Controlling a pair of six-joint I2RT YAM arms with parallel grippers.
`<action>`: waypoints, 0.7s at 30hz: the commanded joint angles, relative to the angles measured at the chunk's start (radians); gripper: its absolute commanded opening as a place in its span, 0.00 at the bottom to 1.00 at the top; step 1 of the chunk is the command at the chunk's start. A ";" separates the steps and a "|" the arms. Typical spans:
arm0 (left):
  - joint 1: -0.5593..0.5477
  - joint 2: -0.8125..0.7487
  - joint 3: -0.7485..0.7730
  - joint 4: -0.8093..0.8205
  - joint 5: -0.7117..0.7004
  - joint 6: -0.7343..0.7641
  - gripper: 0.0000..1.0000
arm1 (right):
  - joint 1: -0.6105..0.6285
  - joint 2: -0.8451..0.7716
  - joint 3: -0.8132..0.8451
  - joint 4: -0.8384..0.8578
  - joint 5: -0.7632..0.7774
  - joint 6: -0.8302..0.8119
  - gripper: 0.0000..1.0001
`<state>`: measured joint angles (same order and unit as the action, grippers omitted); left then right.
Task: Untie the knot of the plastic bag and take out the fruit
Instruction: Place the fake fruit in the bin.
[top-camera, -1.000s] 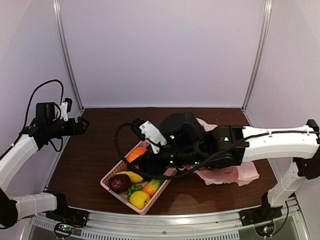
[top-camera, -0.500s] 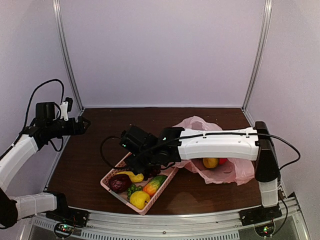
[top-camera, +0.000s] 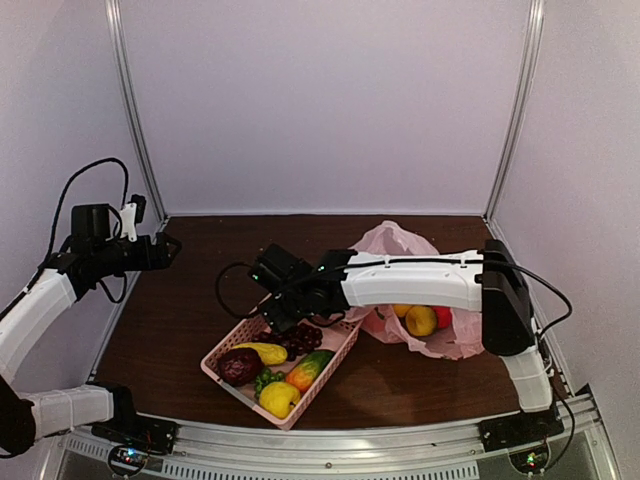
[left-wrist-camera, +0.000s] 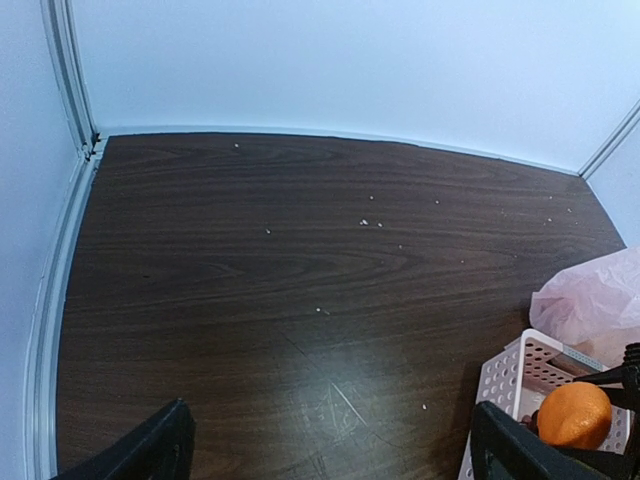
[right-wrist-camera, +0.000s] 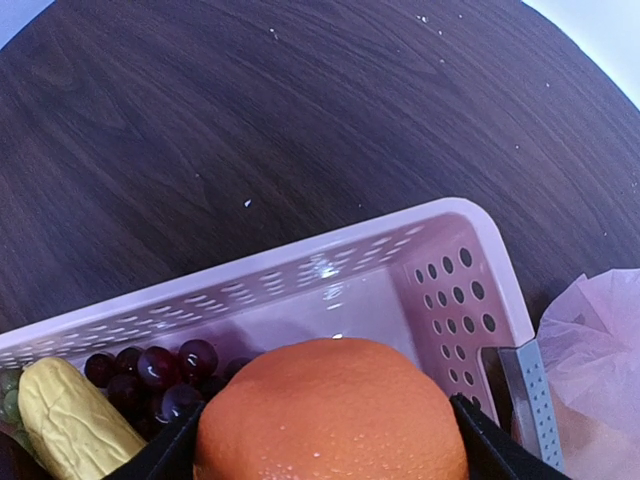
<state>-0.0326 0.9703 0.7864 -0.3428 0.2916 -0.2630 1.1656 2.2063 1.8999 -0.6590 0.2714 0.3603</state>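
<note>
My right gripper (top-camera: 288, 303) is shut on an orange (right-wrist-camera: 330, 412) and holds it just above the far end of the pink basket (top-camera: 228, 345), over its bare corner. The orange also shows in the left wrist view (left-wrist-camera: 573, 414). The pink plastic bag (top-camera: 400, 243) lies crumpled to the right of the basket, its mouth open. Inside it lie a yellow fruit (top-camera: 421, 320) and a red one (top-camera: 443, 316). No knot shows. My left gripper (top-camera: 166, 246) is open and empty, raised over the table's far left.
The basket holds dark grapes (top-camera: 300, 338), a dark maroon fruit (top-camera: 240, 366), a long yellow piece (top-camera: 265, 352), an orange-green fruit (top-camera: 308, 370) and a yellow fruit (top-camera: 279, 399). My right arm (top-camera: 420, 282) stretches across the bag. Walls (top-camera: 320, 100) close in the back and sides.
My right arm has swung down and away from the camera, uncovering the bag and its fruit. The gripper stays at the basket's far end with the orange. The left arm has not moved.
</note>
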 joint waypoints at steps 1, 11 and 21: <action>0.004 -0.005 -0.005 0.034 0.011 0.010 0.97 | -0.003 0.013 0.035 0.009 -0.005 -0.024 0.79; 0.003 -0.007 -0.006 0.034 0.002 0.011 0.97 | -0.003 -0.019 0.049 0.029 -0.032 -0.042 0.92; 0.003 -0.012 -0.010 0.037 -0.016 0.011 0.97 | -0.002 -0.130 0.058 0.054 -0.122 -0.078 0.92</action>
<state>-0.0326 0.9703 0.7860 -0.3420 0.2897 -0.2630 1.1618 2.1796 1.9274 -0.6250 0.2050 0.3080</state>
